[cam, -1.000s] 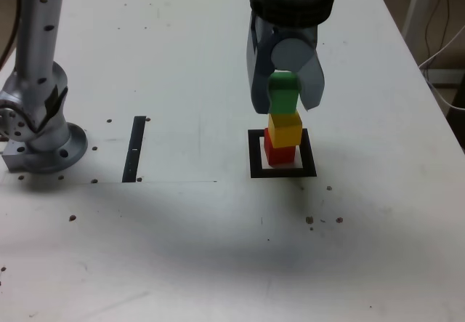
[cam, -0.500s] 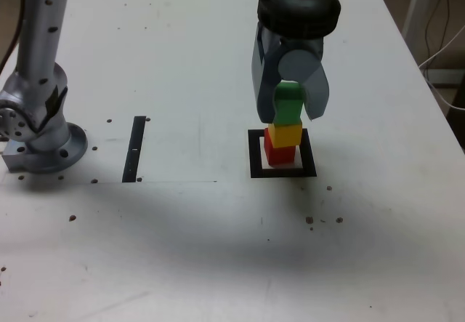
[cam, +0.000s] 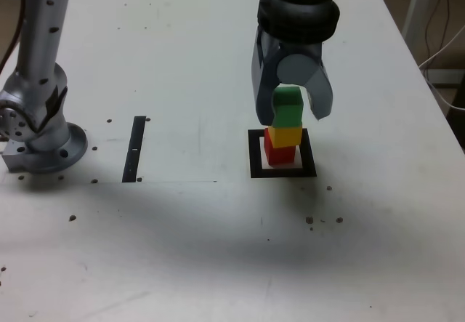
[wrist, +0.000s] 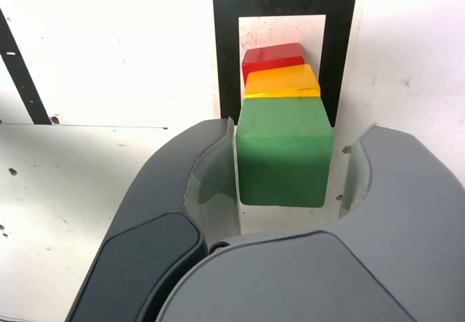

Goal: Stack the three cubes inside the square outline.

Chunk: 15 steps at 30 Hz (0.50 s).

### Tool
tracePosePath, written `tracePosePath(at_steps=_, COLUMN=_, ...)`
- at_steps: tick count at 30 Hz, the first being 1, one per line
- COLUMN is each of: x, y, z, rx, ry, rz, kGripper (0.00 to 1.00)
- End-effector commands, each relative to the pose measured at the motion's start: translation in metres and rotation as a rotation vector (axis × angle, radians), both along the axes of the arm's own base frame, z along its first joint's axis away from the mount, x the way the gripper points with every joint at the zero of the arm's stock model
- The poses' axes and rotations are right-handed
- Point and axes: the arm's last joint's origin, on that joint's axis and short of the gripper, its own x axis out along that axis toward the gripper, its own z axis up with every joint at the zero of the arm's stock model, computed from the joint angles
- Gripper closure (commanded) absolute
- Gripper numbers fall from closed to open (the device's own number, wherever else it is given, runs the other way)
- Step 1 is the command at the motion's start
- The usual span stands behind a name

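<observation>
Stack: the green cube (cam: pixel 288 105) sits on the yellow cube (cam: pixel 285 134), which sits on the red cube (cam: pixel 280 154), right of centre in the exterior view.
Outline: the square outline (cam: pixel 255 159) frames the red cube's base; its white centre shows at the near side.
Gripper: the gripper (cam: pixel 292 111) straddles the green cube with its jaws spread, a gap on one side and the other jaw at or very near the cube's face.
Risk: the jaw nearest the green cube could drag it on withdrawal and topple the column; the cubes look slightly offset.
Exterior view only: the arm base (cam: pixel 36 137) at left.
Both views: the clearance beside the green cube (wrist: pixel 283 150) between the jaws.
</observation>
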Motion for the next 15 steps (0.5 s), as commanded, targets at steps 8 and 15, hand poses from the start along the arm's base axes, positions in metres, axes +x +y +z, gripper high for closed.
tracePosePath(at_steps=8, x=-0.008, y=0.003, z=0.01, rx=0.021, ry=-0.027, rz=-0.002, kGripper=0.0)
tracePosePath(at_steps=15, x=-0.029, y=0.007, z=0.026, rx=0.044, ry=-0.055, rz=0.002, kGripper=0.0)
